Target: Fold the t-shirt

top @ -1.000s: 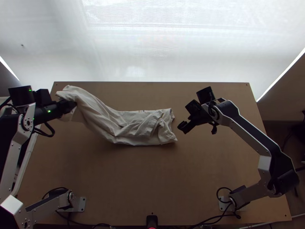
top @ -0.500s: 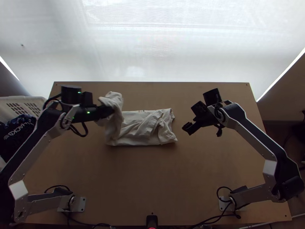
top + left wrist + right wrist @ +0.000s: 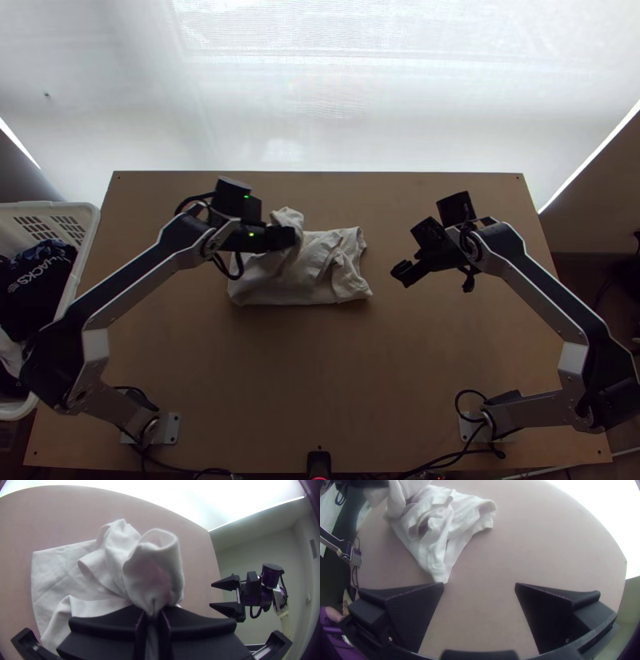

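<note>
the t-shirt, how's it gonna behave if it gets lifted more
The t-shirt will likely stay floppy, since it bunches where the left gripper pinches it. Its loose, unpinned layers may slide or unfold. It looks thin, so probably light.

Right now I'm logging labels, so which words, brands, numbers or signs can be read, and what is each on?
Dark garment in the white basket: white lettering, too small and creased to quote surely.
T-shirt: no print I can make out.
</note>
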{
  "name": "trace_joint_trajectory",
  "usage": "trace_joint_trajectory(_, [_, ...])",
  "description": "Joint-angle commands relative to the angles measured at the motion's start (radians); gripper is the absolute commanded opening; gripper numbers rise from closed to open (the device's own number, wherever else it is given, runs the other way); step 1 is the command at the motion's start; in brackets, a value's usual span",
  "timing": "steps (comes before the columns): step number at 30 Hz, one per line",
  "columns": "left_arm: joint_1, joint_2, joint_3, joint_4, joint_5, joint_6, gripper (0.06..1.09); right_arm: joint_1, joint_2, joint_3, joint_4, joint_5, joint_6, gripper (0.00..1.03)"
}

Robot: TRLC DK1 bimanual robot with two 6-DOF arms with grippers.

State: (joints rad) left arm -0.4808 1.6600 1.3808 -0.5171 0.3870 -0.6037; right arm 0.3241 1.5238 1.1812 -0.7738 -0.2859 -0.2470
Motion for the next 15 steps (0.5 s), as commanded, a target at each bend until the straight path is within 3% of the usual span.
trace_joint_trajectory(1, [-0.096,0.158,0.096,0.057,-0.004,-0.065,0.09,-0.007,-0.005,-0.035,0.019,0.001,0.009,0.99])
trace_joint_trajectory(15, [-0.246,0.377,0.274,0.072,-0.03,-0.113,0.09,0.0,0.032,-0.065,0.067,0.001,0.015,0.99])
